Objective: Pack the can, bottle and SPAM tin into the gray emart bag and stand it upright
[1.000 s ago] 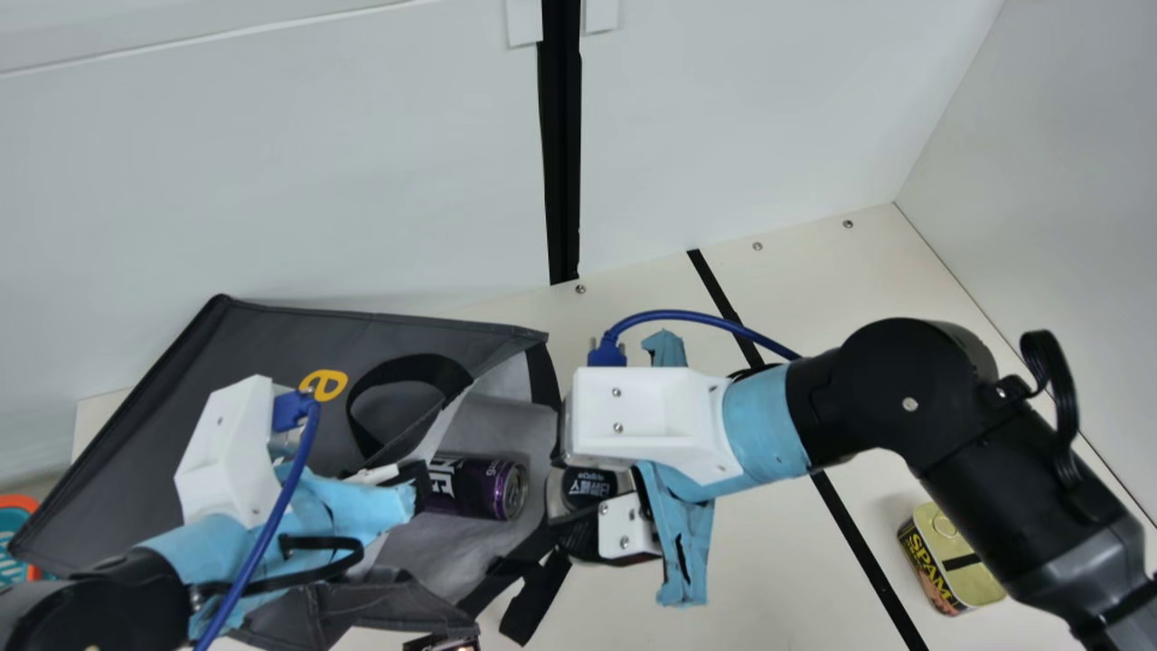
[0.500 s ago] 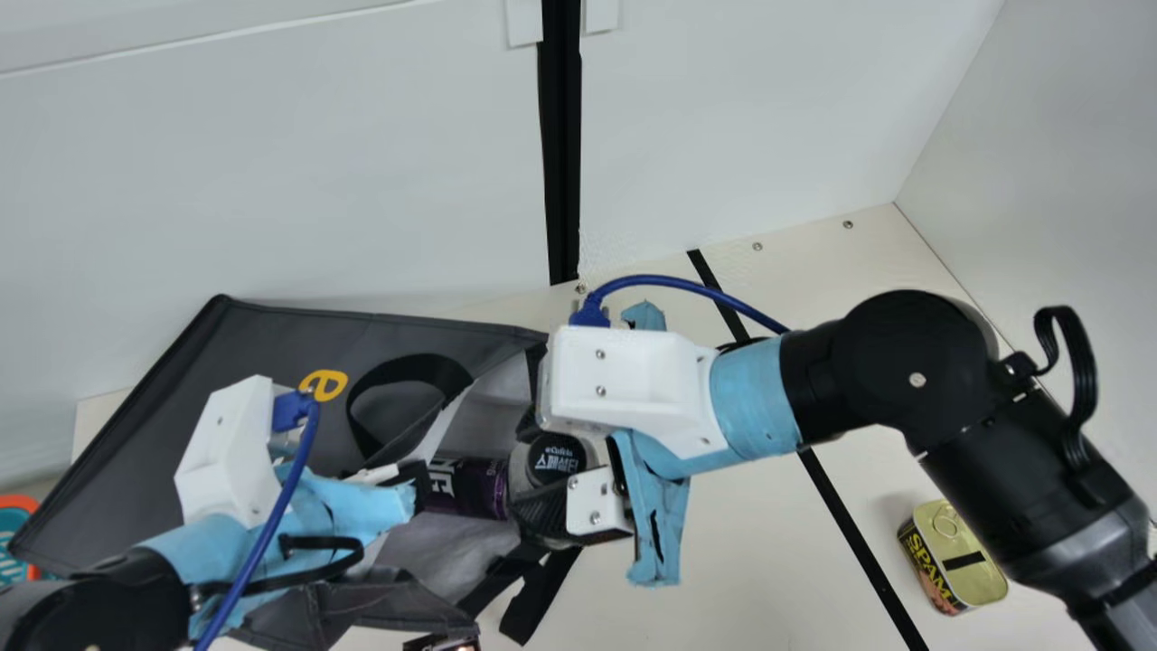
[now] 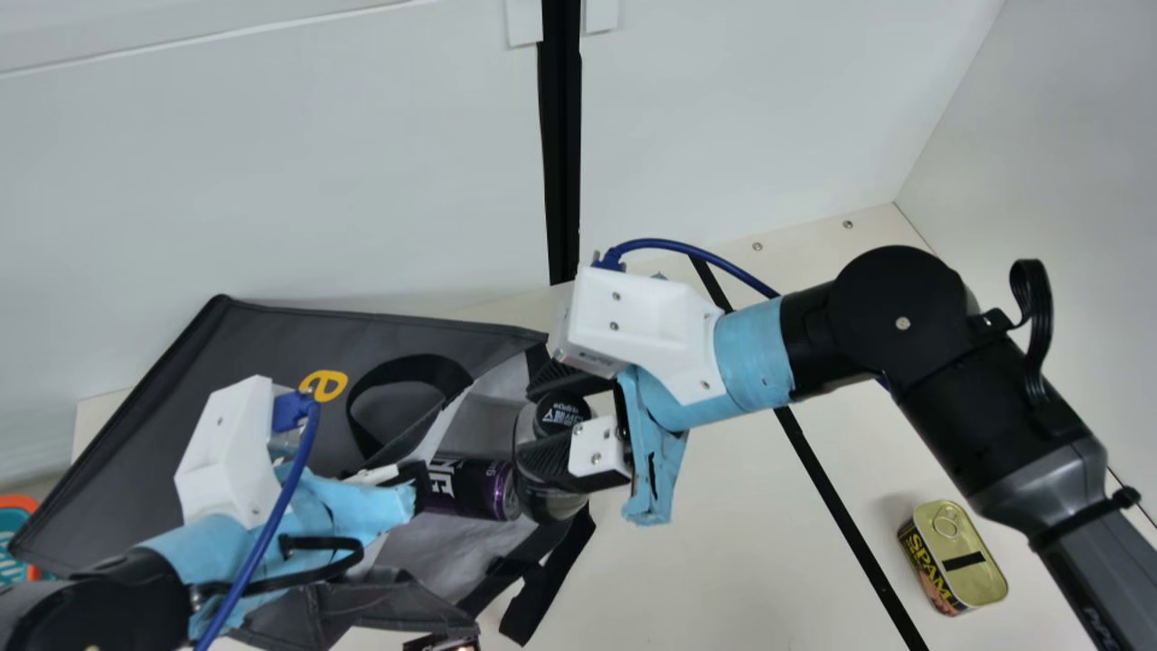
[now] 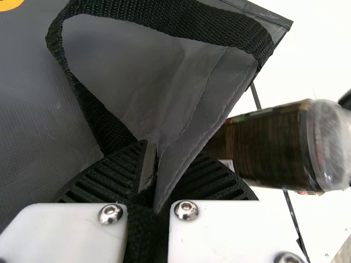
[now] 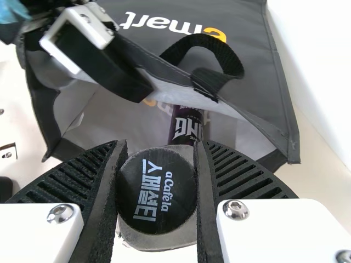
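Note:
My left gripper (image 3: 402,484) is clamped on the rim of the gray emart bag (image 3: 271,353), which lies on its side with its mouth facing right. In the left wrist view, the left gripper (image 4: 153,181) pinches the bag's edge (image 4: 186,142) near the black handle. Inside the bag's mouth lies the purple can (image 3: 470,486). Just outside the opening, my right gripper (image 3: 565,411) grips the bottle (image 3: 551,502) around its black cap. In the right wrist view, that cap (image 5: 157,190) sits between the fingers of the right gripper (image 5: 157,186). Farther right stands the SPAM tin (image 3: 954,556).
A teal and orange object (image 3: 16,542) is at the far left edge. Black straps (image 3: 542,588) hang from the bag's mouth onto the table. White walls rise behind the bag and at the right.
My right gripper has carried the bottle left to the bag's mouth, with the arm then swinging toward the back and the bottle tilting. The left arm has kept still.

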